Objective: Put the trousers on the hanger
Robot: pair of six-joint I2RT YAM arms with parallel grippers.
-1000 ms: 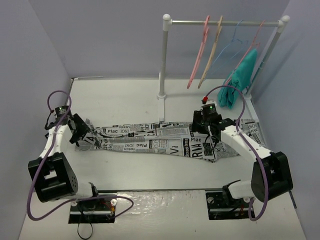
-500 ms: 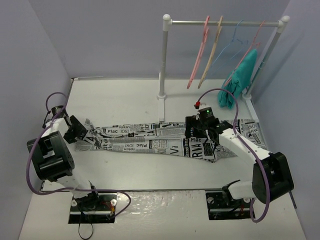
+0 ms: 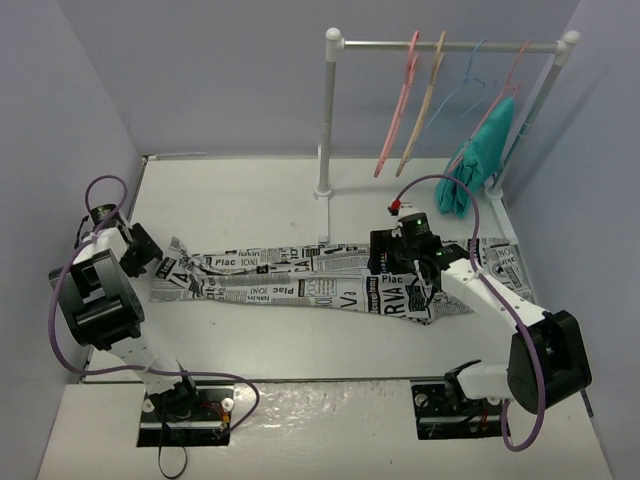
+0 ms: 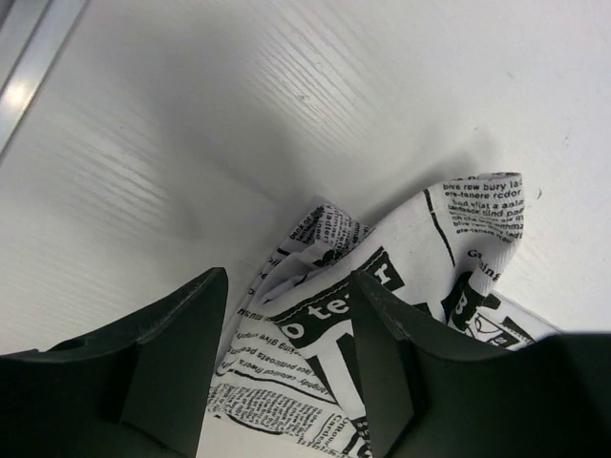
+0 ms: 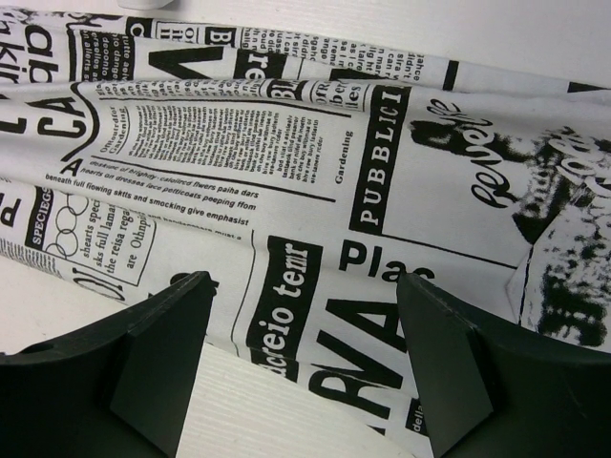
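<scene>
Newsprint-patterned trousers [image 3: 290, 280] lie stretched flat, left to right, across the white worktop [image 3: 250, 195], well apart from the thick pink hanger [image 3: 398, 105]. The hanger hangs by its hook from the white rail [image 3: 440, 46] at the far side, just beside a tan hanger [image 3: 425, 105]. A thin blue wire hanger [image 3: 465, 90] and a teal garment [image 3: 470, 170] hang further right on the same rail.

The left claw [image 3: 140, 252] sits at the left end of the trousers. In its wrist view the two black fingers [image 4: 181, 343] stand partly apart, with the crumpled hem bunched in the gap between them. Whether they are pinching the cloth cannot be told.

The right claw [image 3: 383, 255] hovers over the wider right part of the trousers. Its fingers [image 5: 162, 343] are spread wide above flat printed fabric and hold nothing.
</scene>
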